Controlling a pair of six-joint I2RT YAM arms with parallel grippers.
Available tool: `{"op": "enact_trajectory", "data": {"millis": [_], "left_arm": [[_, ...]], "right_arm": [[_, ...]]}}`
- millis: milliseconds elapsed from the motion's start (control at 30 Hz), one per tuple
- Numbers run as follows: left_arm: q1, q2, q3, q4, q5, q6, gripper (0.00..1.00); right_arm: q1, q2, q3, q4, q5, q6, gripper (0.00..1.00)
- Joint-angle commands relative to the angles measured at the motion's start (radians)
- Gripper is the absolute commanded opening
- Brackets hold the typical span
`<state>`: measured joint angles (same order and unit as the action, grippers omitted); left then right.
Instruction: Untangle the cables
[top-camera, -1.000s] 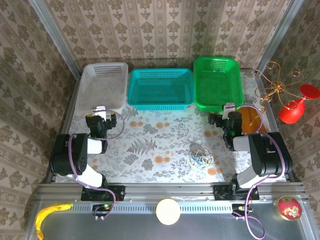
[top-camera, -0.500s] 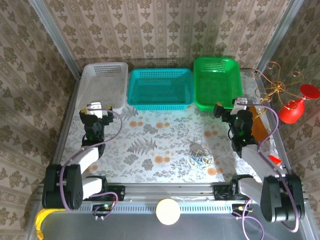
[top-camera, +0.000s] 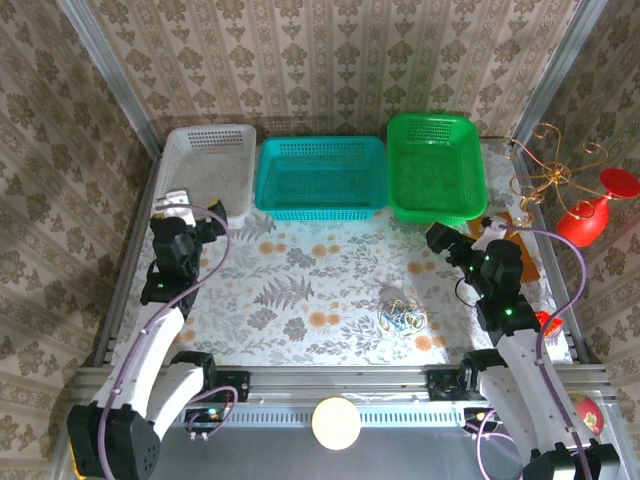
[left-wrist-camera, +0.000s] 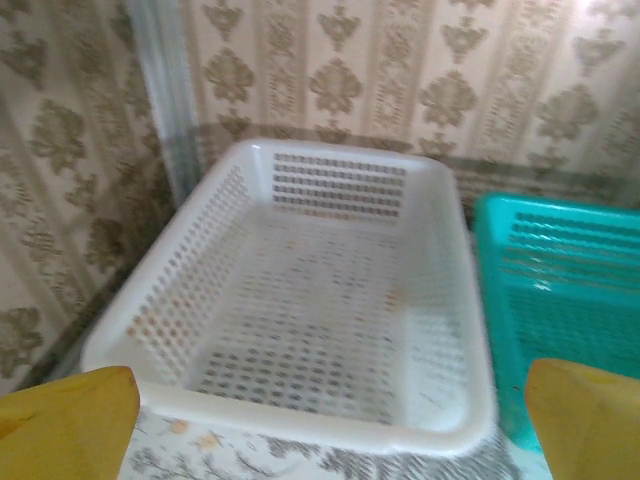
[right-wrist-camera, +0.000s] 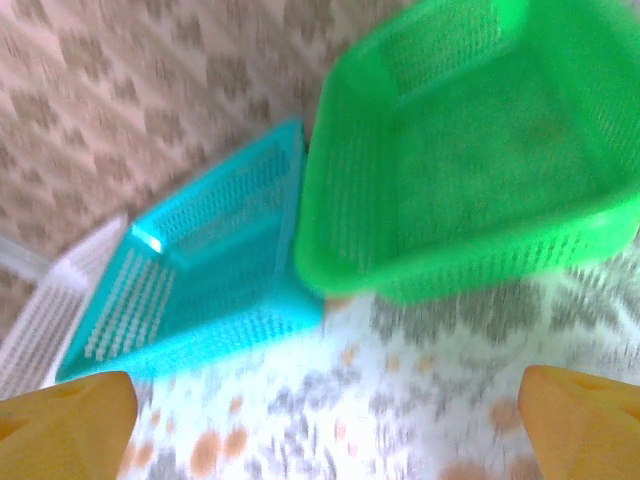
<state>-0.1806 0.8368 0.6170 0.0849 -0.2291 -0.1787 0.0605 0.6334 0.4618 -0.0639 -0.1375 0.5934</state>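
I've got the left gripper (top-camera: 200, 222) wide open with nothing in it, facing the white basket (left-wrist-camera: 330, 300). The right gripper (top-camera: 452, 238) is also spread wide and empty, looking at the green basket (right-wrist-camera: 470, 170) and teal basket (right-wrist-camera: 200, 270). The cables (top-camera: 402, 316) are a small blue/yellow/pale clump on the mat (top-camera: 300, 290), right of centre near the front edge. They're closer to my right arm and well apart from both grippers.
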Motion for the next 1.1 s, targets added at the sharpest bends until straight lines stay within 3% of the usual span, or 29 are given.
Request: {"op": "enact_trajectory", "data": {"millis": [0,133,233,467,600,733,1067], "left_arm": [[-0.064,-0.035,0.061,-0.213,0.069,-0.053,1.00],[-0.177,-0.044,0.092,-0.334,0.072,-0.091,1.00],[-0.268,-0.047,0.088,-0.375,0.052,-0.150,1.00],[-0.591,0.029,0.074,-0.351,-0.110,-0.209,1.00],[-0.711,0.131,0.110,-0.321,-0.170,-0.196,1.00],[-0.760,0.218,0.136,-0.288,-0.177,-0.201,1.00],[-0.774,0.235,0.105,-0.234,-0.189,-0.259,1.00]], "right_arm": [[0.032,0.000,0.054,-0.247,-0.101,0.020,0.94],[0.097,0.017,0.082,-0.396,-0.087,0.059,0.84],[0.179,0.010,0.095,-0.522,0.024,0.103,0.78],[0.356,-0.019,0.043,-0.666,0.279,0.251,0.80],[0.422,0.008,0.038,-0.725,0.375,0.310,0.84],[0.454,0.062,0.015,-0.705,0.351,0.351,0.87],[0.573,0.238,-0.054,-0.321,0.185,0.482,0.86]]}}
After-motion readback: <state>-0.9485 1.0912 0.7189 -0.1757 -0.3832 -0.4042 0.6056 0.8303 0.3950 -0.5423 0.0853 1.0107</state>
